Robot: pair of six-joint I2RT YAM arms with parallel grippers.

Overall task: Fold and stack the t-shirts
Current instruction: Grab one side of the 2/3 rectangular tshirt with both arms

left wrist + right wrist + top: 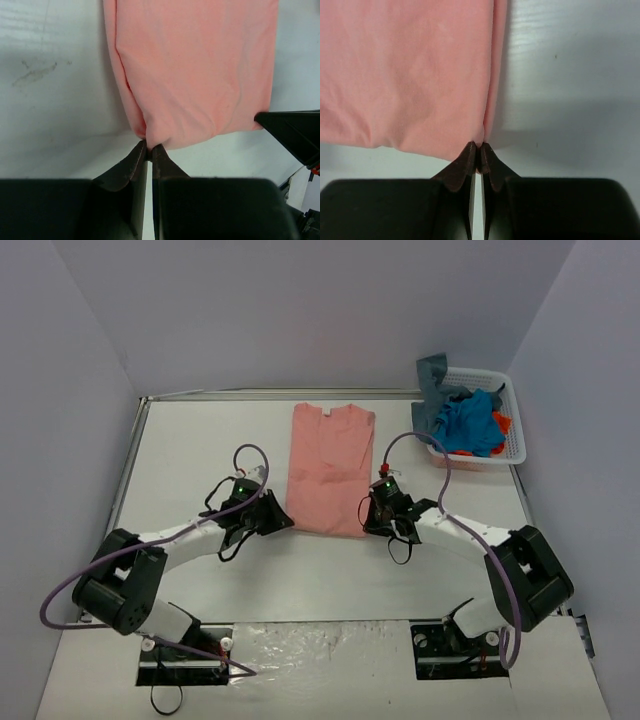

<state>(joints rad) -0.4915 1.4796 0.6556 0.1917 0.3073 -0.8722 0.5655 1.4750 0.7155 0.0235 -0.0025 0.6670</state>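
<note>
The salmon-pink t-shirt (330,468) lies flat in the middle of the worktop (200,460). Its sides are already folded in, so it forms a long narrow strip with the collar at the far end and the hem toward the arms. The left pincer (149,149) is clenched on the near left corner of that hem, and the right pincer (479,147) is clenched on the near right corner. In both wrist views the cloth bunches to a point between the closed fingertips. The lengthwise folds look done, and what seems to be in hand is the crosswise fold, which would carry the hem up toward the collar (the corners are not yet lifted off the surface, as far as the overhead view shows). Most of the task remains. In the white basket (520,440) at the far right sit a bright blue t-shirt (470,425), a grey-blue t-shirt (432,375) draped over the rim, and an orange-red t-shirt (502,423), all crumpled. No stack has been started anywhere in view.
</note>
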